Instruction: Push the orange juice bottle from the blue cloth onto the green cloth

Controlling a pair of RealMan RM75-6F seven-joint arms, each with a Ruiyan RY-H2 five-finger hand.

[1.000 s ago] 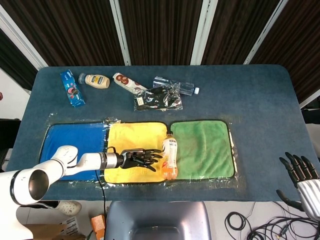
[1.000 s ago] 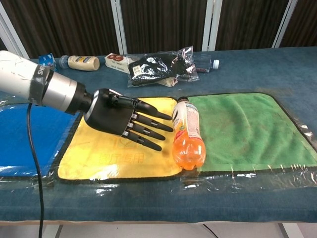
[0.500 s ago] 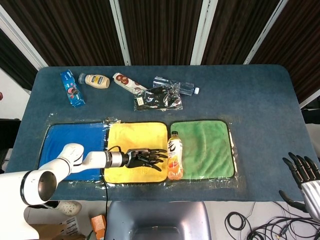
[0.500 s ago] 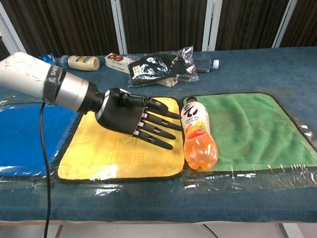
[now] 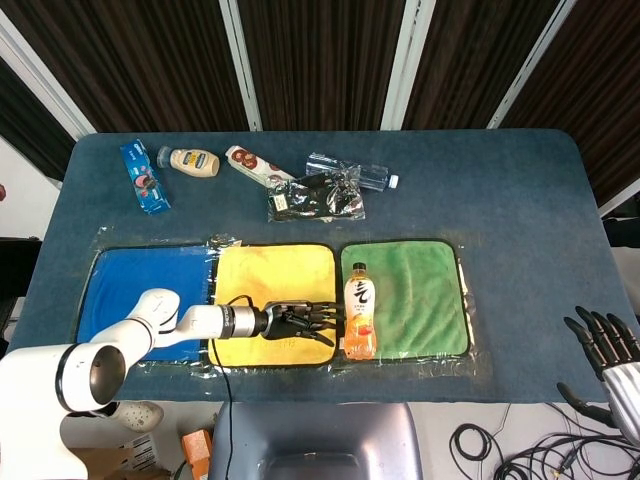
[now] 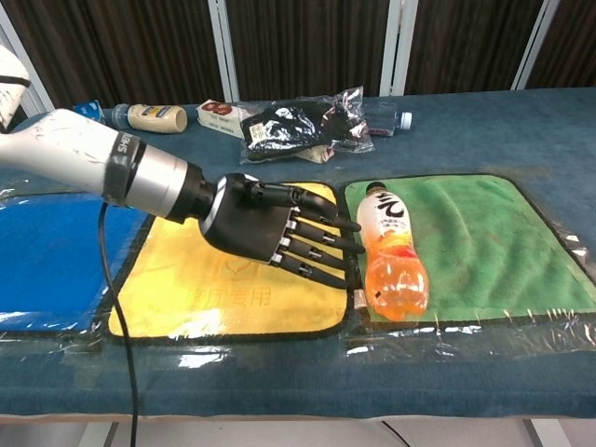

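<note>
The orange juice bottle point(image 5: 359, 316) point(image 6: 395, 264) lies on its side along the left edge of the green cloth point(image 5: 418, 295) point(image 6: 475, 237), cap pointing away from me. My left hand point(image 5: 296, 322) point(image 6: 272, 232) is flat over the yellow cloth point(image 5: 272, 290) point(image 6: 200, 289), fingers apart and stretched toward the bottle, fingertips touching its side. It holds nothing. The blue cloth point(image 5: 140, 290) point(image 6: 47, 261) is behind the arm at the left. My right hand point(image 5: 605, 350) hangs off the table's right front corner, fingers apart, holding nothing.
Along the far side lie a blue packet point(image 5: 144, 177), a mayonnaise bottle point(image 5: 190, 160) point(image 6: 154, 117), a snack pack point(image 5: 255, 165), a black item in a plastic bag point(image 5: 318, 195) point(image 6: 303, 126) and a clear water bottle point(image 5: 365, 175). The cloths sit under taped plastic film.
My left hand has swept to the right across the yellow cloth, pushing the bottle from the yellow-green border onto the green cloth's left edge. The right hand has barely moved.
</note>
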